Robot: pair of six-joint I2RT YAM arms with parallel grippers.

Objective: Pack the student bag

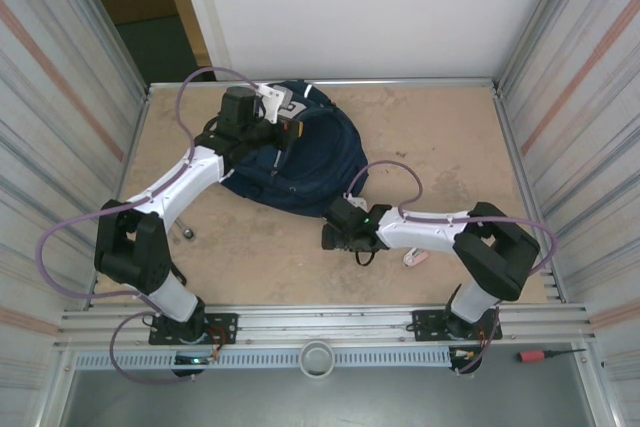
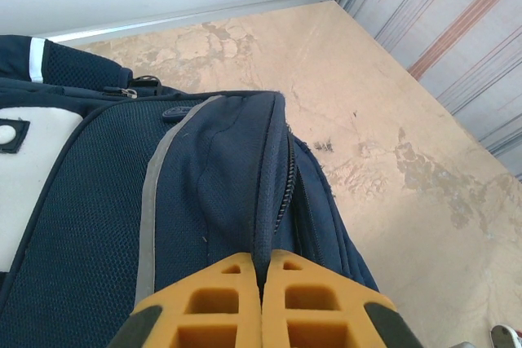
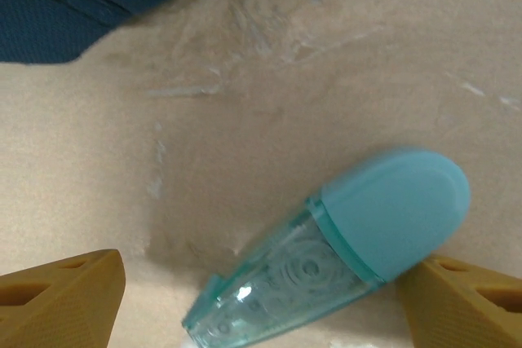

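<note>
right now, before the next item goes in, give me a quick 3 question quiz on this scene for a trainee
1. True or false: the left tool is shut on a fold of the student bag.
2. What lies between the open fingers of the right tool? A) a teal correction tape dispenser B) a pencil C) a door key
3. Fill in: the dispenser rests on the ____, outside the bag.

Key: 1 true; 2 A; 3 table
</note>
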